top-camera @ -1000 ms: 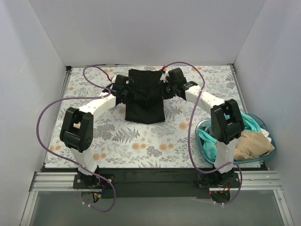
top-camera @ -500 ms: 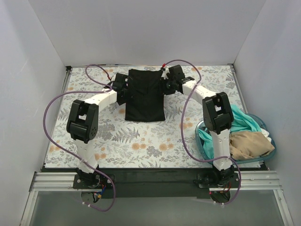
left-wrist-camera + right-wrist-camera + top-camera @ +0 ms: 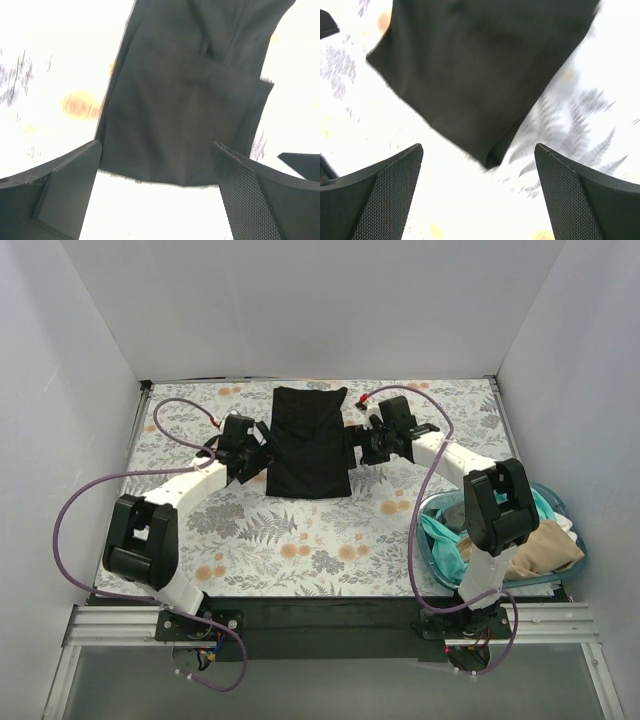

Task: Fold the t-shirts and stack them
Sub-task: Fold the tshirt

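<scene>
Black t-shirt (image 3: 308,440) lies unmoved, a narrow folded strip at the middle of the table's far edge. We have drawn the left gripper (image 3: 260,448) and right gripper (image 3: 358,443) back from its sides, both spread wide and empty. We judge the crosswise fold comes next.

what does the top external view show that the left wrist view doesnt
Only the top external view: both arms, and the blue tub at the table's right edge holding a teal t-shirt and a tan t-shirt.
Only the left wrist view: the left gripper up close, its jaws wide open with nothing between them, and overlapping fold layers at the near edge of the black t-shirt.
Both: the black t-shirt lying folded on the floral table.
</scene>
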`<action>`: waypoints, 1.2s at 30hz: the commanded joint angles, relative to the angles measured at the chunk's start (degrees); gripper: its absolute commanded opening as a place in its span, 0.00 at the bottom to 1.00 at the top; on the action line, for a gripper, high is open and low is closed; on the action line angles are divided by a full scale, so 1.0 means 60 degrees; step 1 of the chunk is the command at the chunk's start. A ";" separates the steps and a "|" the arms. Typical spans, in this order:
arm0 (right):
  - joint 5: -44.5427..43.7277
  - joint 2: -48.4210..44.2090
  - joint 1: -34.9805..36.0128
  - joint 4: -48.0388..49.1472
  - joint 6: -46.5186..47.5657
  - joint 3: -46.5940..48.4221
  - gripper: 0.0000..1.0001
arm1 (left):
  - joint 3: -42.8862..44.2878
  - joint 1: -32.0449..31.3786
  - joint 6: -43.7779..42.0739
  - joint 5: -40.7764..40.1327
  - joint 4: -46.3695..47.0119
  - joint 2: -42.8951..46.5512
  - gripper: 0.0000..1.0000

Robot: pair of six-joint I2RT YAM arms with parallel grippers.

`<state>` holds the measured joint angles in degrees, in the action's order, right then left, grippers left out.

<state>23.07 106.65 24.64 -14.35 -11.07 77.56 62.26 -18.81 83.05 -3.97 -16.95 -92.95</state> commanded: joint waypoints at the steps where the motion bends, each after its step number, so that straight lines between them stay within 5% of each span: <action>1: 0.0476 -0.0796 0.0097 0.0604 -0.0439 -0.1348 0.98 | -0.1204 0.0000 0.0324 0.0646 0.0435 0.0739 0.90; 6: 0.0872 -0.0959 0.0126 0.0897 -0.0601 -0.2335 0.97 | -0.2099 -0.0029 0.0543 0.1159 0.0701 0.0697 0.82; 12: 0.0872 -0.0477 0.0155 0.1044 -0.0821 -0.2351 0.78 | -0.2174 -0.0015 0.0602 0.0793 0.0730 0.0287 0.59; 23: 0.0857 0.0535 0.0214 0.1088 -0.0997 -0.1750 0.61 | -0.1910 -0.0015 0.0764 0.0412 0.0672 -0.0709 0.38; 27: 0.0989 0.0653 0.0243 0.1103 -0.1012 -0.1823 0.38 | -0.1880 -0.0015 0.0734 0.0485 0.0555 -0.0842 0.22; 29: 0.1004 0.0565 0.0243 0.1161 -0.1011 -0.2056 0.28 | -0.1968 -0.0015 0.0691 0.0573 0.0569 -0.0740 0.00; 36: 0.1018 0.0024 0.0258 0.1628 -0.1055 -0.2891 0.14 | -0.2597 -0.0029 0.0588 0.0980 0.0569 0.0050 0.00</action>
<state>28.93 109.34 25.80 -5.69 -17.63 62.48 49.32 -18.87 87.64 0.56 -11.16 -95.83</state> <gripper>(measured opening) 0.152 0.031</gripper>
